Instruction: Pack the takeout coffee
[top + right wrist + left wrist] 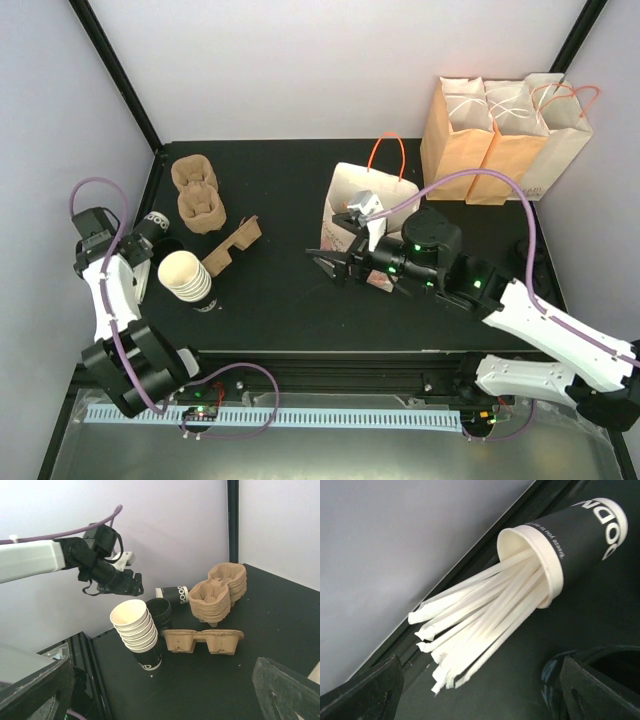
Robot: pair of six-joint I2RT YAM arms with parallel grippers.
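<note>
No lidded black takeout coffee cup shows clearly in any view. My right gripper (333,263) is open and empty, in front of a white paper bag (345,190) with orange handles; in the right wrist view (165,700) its jaws stand wide apart. My left gripper (150,233) is open and empty at the far left, above a black cup (580,535) lying on its side with white wrapped straws (485,610) spilling out. The left gripper also shows in the right wrist view (122,582).
A stack of white paper cups (185,275) and a dark stack (161,612) stand by the left arm. Brown cup carriers (197,195) and a flat carrier (232,245) lie beyond. Two brown paper bags (500,130) and a white one stand at the back right.
</note>
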